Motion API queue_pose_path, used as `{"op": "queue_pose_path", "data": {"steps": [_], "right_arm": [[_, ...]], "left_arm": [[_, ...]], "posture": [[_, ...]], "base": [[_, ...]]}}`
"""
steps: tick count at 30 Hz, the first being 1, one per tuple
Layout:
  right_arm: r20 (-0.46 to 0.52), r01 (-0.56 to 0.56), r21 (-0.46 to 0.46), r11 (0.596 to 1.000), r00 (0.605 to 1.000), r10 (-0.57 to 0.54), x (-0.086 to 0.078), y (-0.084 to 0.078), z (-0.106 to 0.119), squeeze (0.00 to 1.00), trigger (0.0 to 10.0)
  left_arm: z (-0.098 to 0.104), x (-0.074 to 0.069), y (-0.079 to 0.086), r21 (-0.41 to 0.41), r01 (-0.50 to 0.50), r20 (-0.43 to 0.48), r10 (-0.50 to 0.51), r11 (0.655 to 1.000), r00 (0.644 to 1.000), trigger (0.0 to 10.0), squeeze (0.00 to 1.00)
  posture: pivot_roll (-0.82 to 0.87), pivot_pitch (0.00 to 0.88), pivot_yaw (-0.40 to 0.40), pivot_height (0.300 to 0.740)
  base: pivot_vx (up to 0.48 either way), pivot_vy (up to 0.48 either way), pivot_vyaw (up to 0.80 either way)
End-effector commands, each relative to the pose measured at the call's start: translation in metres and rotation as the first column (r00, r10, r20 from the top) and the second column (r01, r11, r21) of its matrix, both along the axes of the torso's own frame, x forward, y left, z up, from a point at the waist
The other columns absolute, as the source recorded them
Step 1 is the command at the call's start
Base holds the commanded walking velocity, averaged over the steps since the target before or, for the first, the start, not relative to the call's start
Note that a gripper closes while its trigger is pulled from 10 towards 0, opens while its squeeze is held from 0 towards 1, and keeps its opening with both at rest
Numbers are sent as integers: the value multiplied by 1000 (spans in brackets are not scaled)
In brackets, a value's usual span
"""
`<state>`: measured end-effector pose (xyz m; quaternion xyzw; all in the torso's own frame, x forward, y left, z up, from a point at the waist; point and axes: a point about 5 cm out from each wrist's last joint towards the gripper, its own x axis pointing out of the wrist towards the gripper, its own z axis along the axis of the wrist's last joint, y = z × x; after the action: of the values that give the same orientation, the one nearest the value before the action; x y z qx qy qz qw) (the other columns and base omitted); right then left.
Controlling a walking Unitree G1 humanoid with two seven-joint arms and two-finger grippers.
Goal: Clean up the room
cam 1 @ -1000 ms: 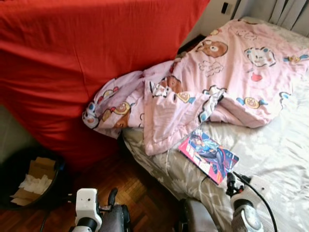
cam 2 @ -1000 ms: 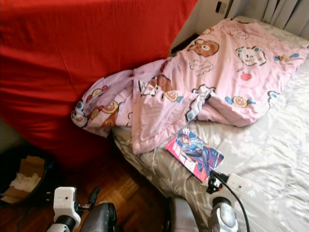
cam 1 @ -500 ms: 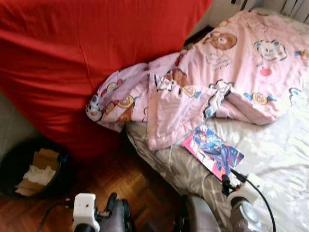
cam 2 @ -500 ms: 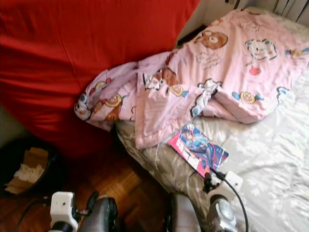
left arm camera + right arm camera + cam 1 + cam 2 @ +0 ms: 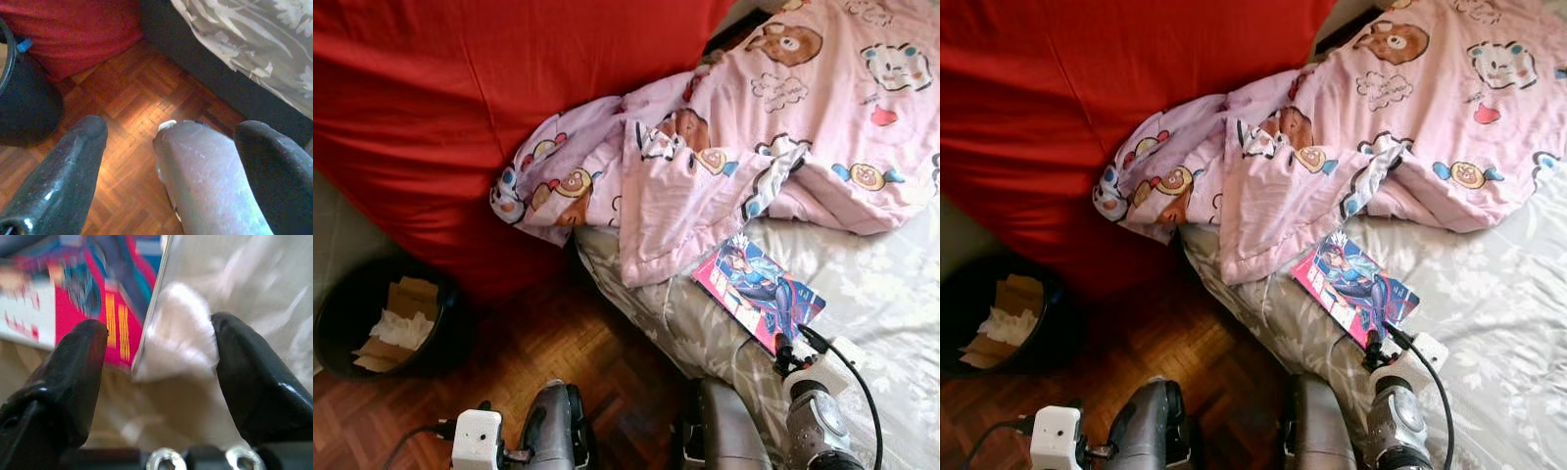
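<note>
Comic book (image 5: 759,291): glossy, flat, pink-and-blue cover, lying on the bed (image 5: 876,313) near its edge, just below the blanket's hem. One corner of it sits right at the right gripper.

Right gripper (image 5: 159,357): low over the bed sheet, fingers (image 5: 78,367) spread apart, nothing held. The book's corner and a soft white crumpled bit (image 5: 178,333) lie between them in the wrist view; pretty blurry, so can't tell what the white thing is.

Left gripper (image 5: 171,147): hanging down over the floor, fingers wide open and empty, with the robot's silver leg (image 5: 205,181) showing between them.

Blanket (image 5: 754,147): pink, thin and rumpled, cartoon bears and sweets printed on it, bunched across the bed and spilling off the side against the red cover.

Red cover (image 5: 460,108): big smooth red fabric draped over something bulky beside the bed.

Bed sheet: pale grey, leafy pattern, wrinkled.

Bin (image 5: 342,304): round, black, on the floor by the red cover, cardboard and white crumpled paper inside.

Floor (image 5: 558,352): dark parquet wood, herringbone-ish blocks.
</note>
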<state>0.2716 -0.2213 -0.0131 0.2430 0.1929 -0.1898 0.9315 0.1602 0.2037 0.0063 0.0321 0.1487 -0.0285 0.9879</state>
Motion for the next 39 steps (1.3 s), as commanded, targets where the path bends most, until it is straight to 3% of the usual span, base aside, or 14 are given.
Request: {"op": "queue_pose_path", "data": {"steps": [1,7,8,10,11,29,39], "right_arm": [[-57,0,1,1000,998,0,-13,1,-12,0,10000],[-57,56,2,998,997,-55,-14,-4,-11,0,10000],[-52,53,0,999,997,-53,-13,-3,-10,0,2431],[-48,52,0,999,998,-52,-12,-3,-10,0,2431],[-40,51,0,999,998,-51,-11,-3,-9,0,0],[-48,42,-16,999,998,-43,-13,-5,-10,0,0],[-42,85,-40,996,995,-87,-15,-19,-7,0,0]], "left_arm": [[-4,-12,1,15,8,-47,-7,1000,999,10000,0],[-2,-19,1,20,15,-53,-14,1000,999,10000,0],[-2,-20,2,22,16,-55,-15,1000,998,10000,0],[-2,-20,2,23,16,-56,-15,1000,998,10000,0],[-2,-20,2,25,15,-56,-14,1000,998,10000,0],[3,-20,1,44,22,-65,-19,999,998,10000,0],[3,-19,0,67,28,-61,-24,997,998,10000,0]], "posture": [[65,384,21,627],[78,397,31,627],[80,398,32,627],[80,398,32,627],[80,396,31,627],[87,390,28,627],[91,380,25,627]], "base": [[0,0,0],[0,0,0],[0,0,0],[0,0,0],[0,0,0],[0,0,0],[0,0,0]]}}
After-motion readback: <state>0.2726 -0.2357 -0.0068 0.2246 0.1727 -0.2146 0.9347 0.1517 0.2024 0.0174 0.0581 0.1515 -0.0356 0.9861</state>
